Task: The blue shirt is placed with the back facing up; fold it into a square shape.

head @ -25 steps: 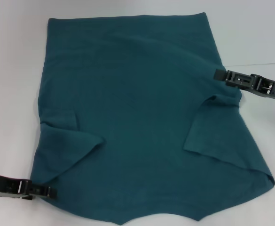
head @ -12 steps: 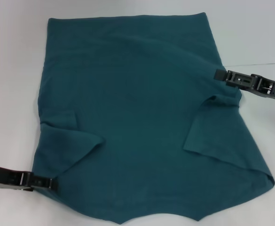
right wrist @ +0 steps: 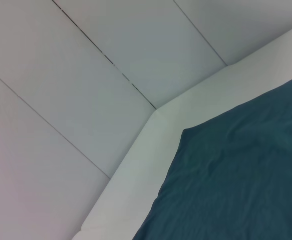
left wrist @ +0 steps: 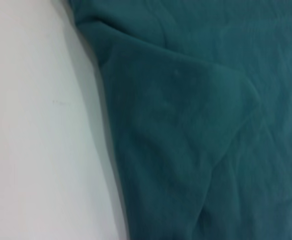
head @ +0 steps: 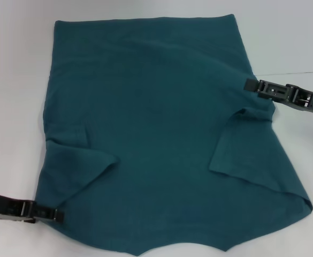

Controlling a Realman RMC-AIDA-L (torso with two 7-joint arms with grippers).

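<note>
The blue shirt point(head: 151, 128) lies flat on the white table point(head: 17, 80) with both sleeves folded inward. My right gripper point(head: 248, 84) is at the shirt's right edge beside the folded right sleeve, open above the fabric. My left gripper point(head: 59, 215) is low at the shirt's near left corner, its tip touching the cloth edge below the folded left sleeve. The left wrist view shows that folded sleeve point(left wrist: 185, 125) and bare table beside it. The right wrist view shows the shirt's far part point(right wrist: 245, 180).
The white table surrounds the shirt on the left, far side and right point(head: 295, 43). In the right wrist view the table's edge point(right wrist: 136, 150) shows, with grey floor tiles point(right wrist: 86, 65) beyond it. The shirt's near edge shows within the head view.
My left gripper pushed inward over the shirt's corner, then drew back out and slightly nearer, to about where it began. The right gripper and the shirt have stayed still.
</note>
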